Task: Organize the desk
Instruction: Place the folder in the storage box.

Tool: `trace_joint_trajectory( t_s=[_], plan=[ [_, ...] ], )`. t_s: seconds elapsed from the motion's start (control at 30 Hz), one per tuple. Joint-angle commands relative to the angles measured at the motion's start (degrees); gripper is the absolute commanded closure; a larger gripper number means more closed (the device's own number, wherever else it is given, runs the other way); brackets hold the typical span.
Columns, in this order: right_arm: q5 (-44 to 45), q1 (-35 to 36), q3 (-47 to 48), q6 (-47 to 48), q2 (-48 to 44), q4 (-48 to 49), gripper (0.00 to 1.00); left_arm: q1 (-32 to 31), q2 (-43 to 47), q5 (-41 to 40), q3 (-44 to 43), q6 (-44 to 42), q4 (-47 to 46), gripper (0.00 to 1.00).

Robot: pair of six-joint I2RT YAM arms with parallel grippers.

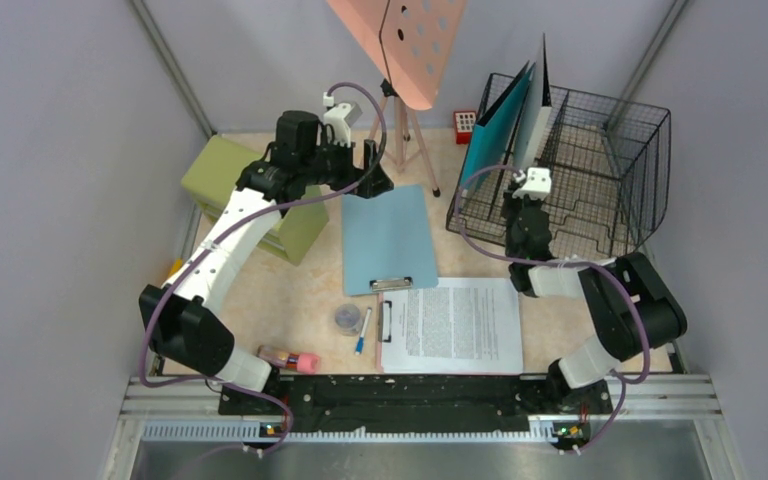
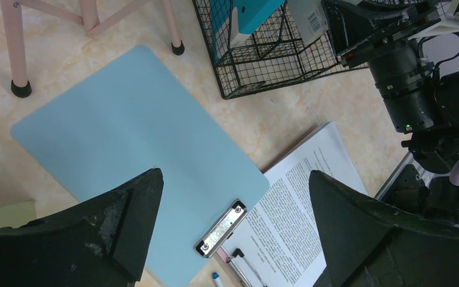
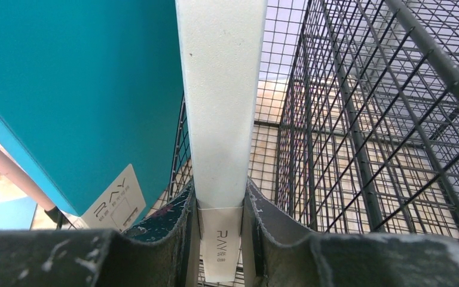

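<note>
The desk (image 1: 300, 290) fills the middle of the top view, beige and marbled, and everything here stands on it. At far left sits a green cabinet (image 1: 250, 195). Next to it the left gripper (image 2: 233, 179) hangs above a blue clipboard (image 2: 137, 143), fingers spread wide and holding nothing. A pink stand (image 1: 405, 60) rises behind the clipboard. Near the front edge lie a round lid (image 1: 347, 318), a pen (image 1: 362, 330) and a paper clipboard (image 1: 455, 325).

To the right is a wire basket (image 3: 364, 119) with a teal folder (image 3: 66, 89) upright inside. Just beside that, the right gripper (image 3: 221, 206) is clamped on the lower edge of a white folder (image 3: 221, 89), one finger on each face.

The step in hand looks like seating the white folder in the basket. To do it well, hold the folder upright and parallel to the teal one, and let its bottom edge settle on the wire floor before easing the grip. If it is let go while tilted, it may tip against its neighbour or slide down through the rack. The fingers should then part only a little and back out straight along the folder, so they do not catch the mesh.

Count: one cabinet, one stand, one basket, one pen and one lid. There are two clipboards and two folders.
</note>
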State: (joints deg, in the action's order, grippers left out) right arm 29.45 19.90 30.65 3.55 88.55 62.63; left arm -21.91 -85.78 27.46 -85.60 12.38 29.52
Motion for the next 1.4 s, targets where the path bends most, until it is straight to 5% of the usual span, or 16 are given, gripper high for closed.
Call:
trace_joint_trajectory(
  t_s=[0.0, 0.37, 1.07, 1.37],
  plan=[
    [0.6, -1.3, -0.2, 1.9, 1.2, 12.2, 1.0, -0.4, -0.4, 0.8, 0.8, 0.7, -3.3, 0.03],
    [2.2, -1.0, 0.4, 6.8, 5.2, 20.9, 1.0, -0.5, -0.8, 1.2, 1.4, 0.0, -3.6, 0.03],
    [-3.1, -2.0, 0.4, 5.7, 7.0, 15.1, 1.0, -0.7, 1.1, 1.4, 5.6, -1.7, -5.3, 0.03],
    [-4.7, -2.7, -1.9, 8.7, 11.3, 22.6, 1.0, -0.7, -0.2, 2.3, 6.5, -2.6, -6.6, 0.03]
  ],
)
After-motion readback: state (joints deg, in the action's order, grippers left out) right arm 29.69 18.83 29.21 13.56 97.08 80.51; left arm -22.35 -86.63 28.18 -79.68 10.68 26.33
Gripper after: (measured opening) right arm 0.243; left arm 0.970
